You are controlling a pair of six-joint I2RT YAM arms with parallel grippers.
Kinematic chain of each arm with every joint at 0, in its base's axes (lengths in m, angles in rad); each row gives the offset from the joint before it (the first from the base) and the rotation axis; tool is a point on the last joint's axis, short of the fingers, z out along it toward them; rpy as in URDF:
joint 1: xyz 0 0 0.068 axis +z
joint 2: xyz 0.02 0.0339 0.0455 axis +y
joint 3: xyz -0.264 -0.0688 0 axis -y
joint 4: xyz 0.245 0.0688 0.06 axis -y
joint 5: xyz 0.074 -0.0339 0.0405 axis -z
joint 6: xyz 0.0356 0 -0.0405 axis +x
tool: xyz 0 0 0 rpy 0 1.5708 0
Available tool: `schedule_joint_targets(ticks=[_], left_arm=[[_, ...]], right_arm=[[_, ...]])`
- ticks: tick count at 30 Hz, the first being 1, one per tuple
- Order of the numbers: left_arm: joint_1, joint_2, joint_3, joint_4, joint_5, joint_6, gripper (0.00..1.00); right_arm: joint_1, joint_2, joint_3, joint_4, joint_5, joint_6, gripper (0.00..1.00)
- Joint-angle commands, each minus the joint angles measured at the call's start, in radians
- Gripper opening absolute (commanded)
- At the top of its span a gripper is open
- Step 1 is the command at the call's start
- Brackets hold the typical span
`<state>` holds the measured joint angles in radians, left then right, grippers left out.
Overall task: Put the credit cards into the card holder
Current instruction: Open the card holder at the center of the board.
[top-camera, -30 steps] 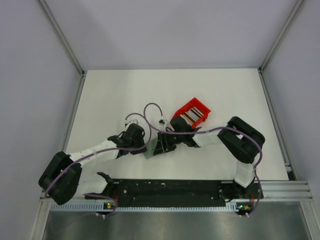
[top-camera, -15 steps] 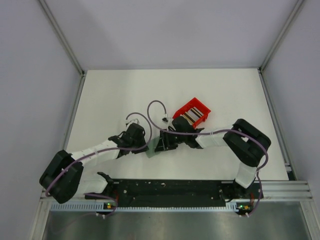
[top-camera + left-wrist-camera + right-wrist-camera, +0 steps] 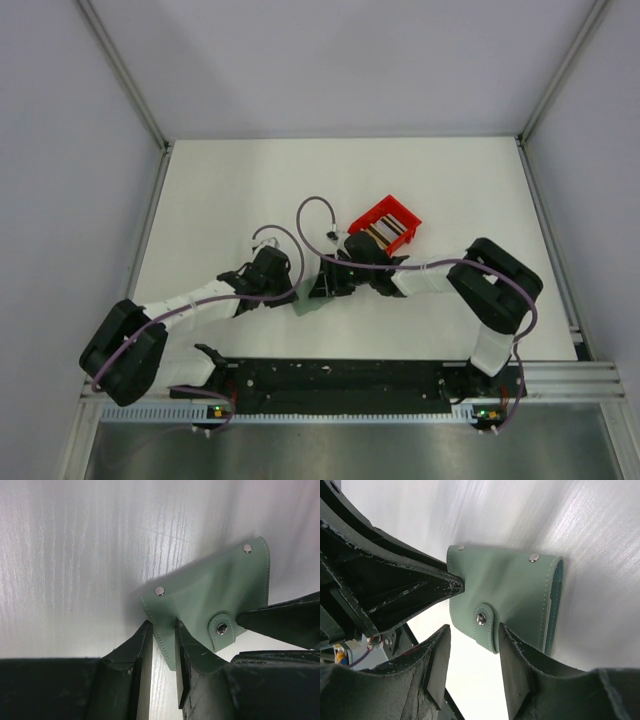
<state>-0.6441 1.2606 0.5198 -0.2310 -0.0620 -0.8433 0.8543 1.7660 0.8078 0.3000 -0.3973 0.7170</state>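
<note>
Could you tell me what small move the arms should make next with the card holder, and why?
Probably the right gripper should pinch the snap tab and peel it open while the left gripper steadies the card holder: the tab is fastened, sits between the right jaws, and the credit cards lie in the red bin.

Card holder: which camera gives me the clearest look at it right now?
Right wrist. The card holder fills mid-frame, closed, with both studs, the snap tab and one side edge visible. Left wrist shows it too, but its lower right corner is hidden. Top external shows only a green sliver between the arms.
</note>
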Motion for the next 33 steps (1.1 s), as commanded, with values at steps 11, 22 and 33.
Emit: schedule_joint_targets(ticks=[11,22,33], left_arm=[[-0.012,0.031,-0.050,-0.042,0.036,-0.045,0.00],[-0.012,0.031,-0.060,-0.048,-0.009,-0.103,0.00],[-0.014,0.020,-0.066,-0.045,-0.024,-0.140,0.00]], right_arm=[[0.041,0.118,-0.004,0.077,-0.114,0.076,0.29],[0.043,0.098,0.004,0.004,-0.189,0.003,0.27],[0.061,0.032,0.013,-0.220,0.058,-0.034,0.36]])
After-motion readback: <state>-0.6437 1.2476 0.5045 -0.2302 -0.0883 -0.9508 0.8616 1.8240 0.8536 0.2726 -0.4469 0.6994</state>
